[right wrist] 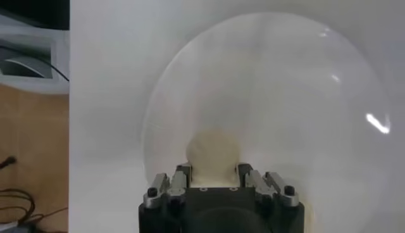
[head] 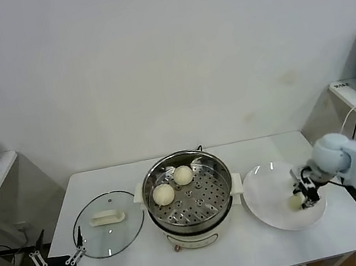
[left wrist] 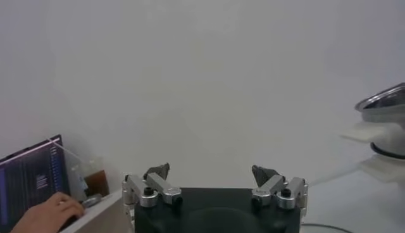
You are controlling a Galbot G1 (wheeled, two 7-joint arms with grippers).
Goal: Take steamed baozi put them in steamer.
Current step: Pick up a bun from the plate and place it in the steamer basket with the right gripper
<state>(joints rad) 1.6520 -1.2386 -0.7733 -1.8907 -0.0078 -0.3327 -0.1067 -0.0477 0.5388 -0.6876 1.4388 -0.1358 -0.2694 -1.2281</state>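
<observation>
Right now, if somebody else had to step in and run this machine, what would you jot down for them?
Right gripper: fingers shut on a baozi, low over the white plate.
Left gripper: open, parked by the table's front left corner, holding nothing.
Done: two baozi sit in the steamer; glass lid lies left of it.
Left: carry this baozi to the steamer.

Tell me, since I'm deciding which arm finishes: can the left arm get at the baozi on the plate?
Probably not. The left gripper sits off the table's left corner, and the steamer stands between it and the plate, where the right gripper already brackets that baozi.
</observation>
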